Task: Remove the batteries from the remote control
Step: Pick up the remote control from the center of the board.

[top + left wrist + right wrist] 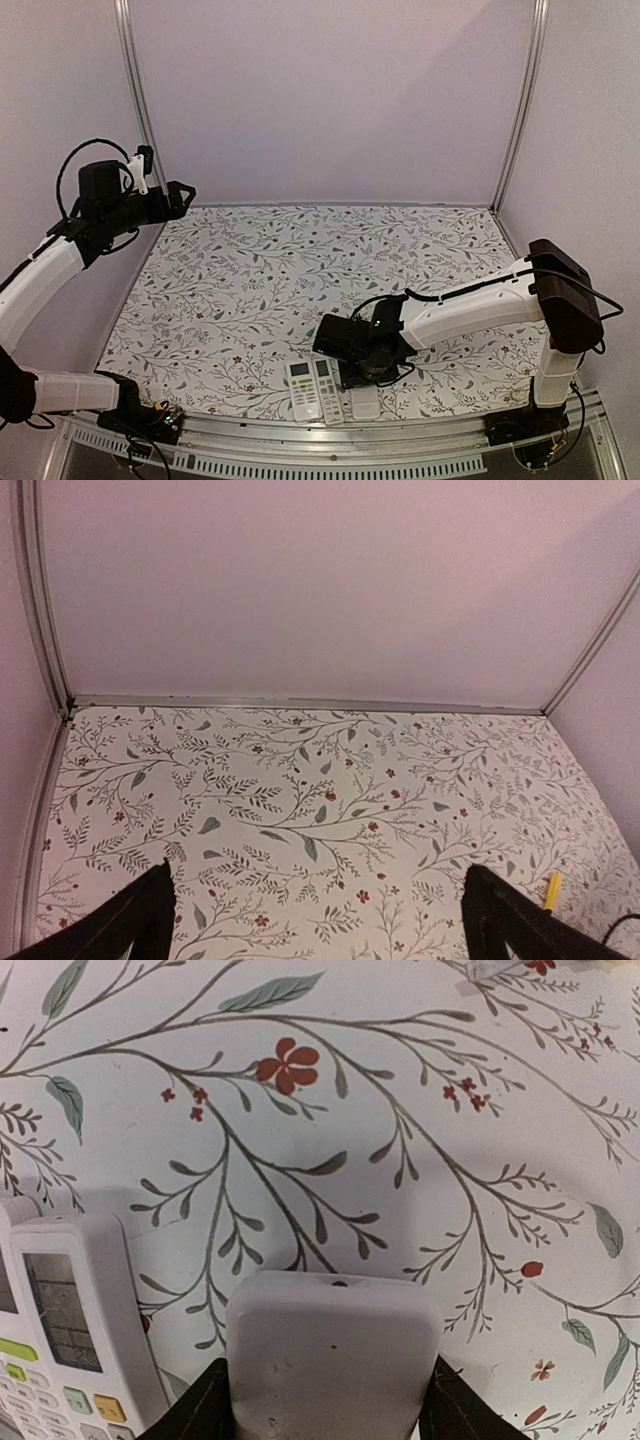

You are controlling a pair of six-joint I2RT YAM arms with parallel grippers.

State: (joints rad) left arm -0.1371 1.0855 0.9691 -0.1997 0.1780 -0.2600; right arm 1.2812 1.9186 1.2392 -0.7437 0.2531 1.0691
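Three white remotes lie at the table's near edge: two face up with screens and buttons point(303, 388) point(328, 390), and one plain, face-down remote point(365, 403). My right gripper point(360, 378) is low over the face-down remote point(333, 1350). Its black fingers point(200, 1408) press on both long sides of the remote, which rests on the table. A face-up remote point(70, 1335) lies just to its left. My left gripper point(182, 194) is raised high at the far left, open and empty point(318, 872). No batteries are in view.
The table has a floral cloth point(300, 270) and is walled at the back and on both sides. A yellow handle tip point(551, 891) shows at the right of the left wrist view. A metal rail point(330, 432) runs along the near edge.
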